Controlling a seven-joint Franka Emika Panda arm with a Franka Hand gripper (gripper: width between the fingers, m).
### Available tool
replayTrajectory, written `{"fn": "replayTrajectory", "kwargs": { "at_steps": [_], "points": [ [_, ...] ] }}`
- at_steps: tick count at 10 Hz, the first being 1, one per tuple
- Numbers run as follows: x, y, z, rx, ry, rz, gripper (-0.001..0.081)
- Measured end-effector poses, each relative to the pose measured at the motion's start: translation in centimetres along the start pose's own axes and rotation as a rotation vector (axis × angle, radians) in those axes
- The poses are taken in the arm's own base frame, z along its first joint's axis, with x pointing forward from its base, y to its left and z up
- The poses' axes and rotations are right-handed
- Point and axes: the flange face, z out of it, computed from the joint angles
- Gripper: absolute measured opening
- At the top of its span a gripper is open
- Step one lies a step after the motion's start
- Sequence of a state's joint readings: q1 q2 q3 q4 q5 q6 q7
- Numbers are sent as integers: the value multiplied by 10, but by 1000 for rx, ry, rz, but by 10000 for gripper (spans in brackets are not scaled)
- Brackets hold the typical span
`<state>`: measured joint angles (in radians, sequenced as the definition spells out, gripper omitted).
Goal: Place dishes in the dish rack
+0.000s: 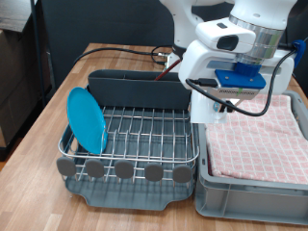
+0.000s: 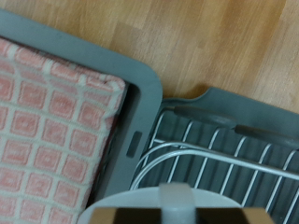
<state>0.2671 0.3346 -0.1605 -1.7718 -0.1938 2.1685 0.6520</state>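
The dish rack [image 1: 144, 135] stands on the wooden table, with its dark grey caddy [image 1: 135, 87] at the back and grey knobs along the front edge. A round light-blue plate [image 1: 85, 120] stands upright in the rack at the exterior view's left. My gripper [image 1: 214, 96] hangs over the rack's right edge, next to the crate, and is shut on the white mug [image 1: 200, 108]. In the wrist view the mug's pale rim [image 2: 112, 202] fills the bottom edge, with the handle between my fingers, above the rack wires [image 2: 215, 163]. The wooden spoon sticks out of the caddy.
A grey crate [image 1: 207, 178] holding pink checked cloth [image 1: 258, 140] sits tight against the rack at the exterior view's right; it also shows in the wrist view [image 2: 51, 121]. A dark cable [image 1: 120, 50] runs across the table behind the rack.
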Motion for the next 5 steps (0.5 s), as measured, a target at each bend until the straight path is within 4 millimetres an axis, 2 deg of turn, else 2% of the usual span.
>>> {"fn": "replayTrajectory", "kwargs": {
  "at_steps": [5],
  "points": [
    [26, 1, 30, -19, -37, 30, 72]
  ]
}}
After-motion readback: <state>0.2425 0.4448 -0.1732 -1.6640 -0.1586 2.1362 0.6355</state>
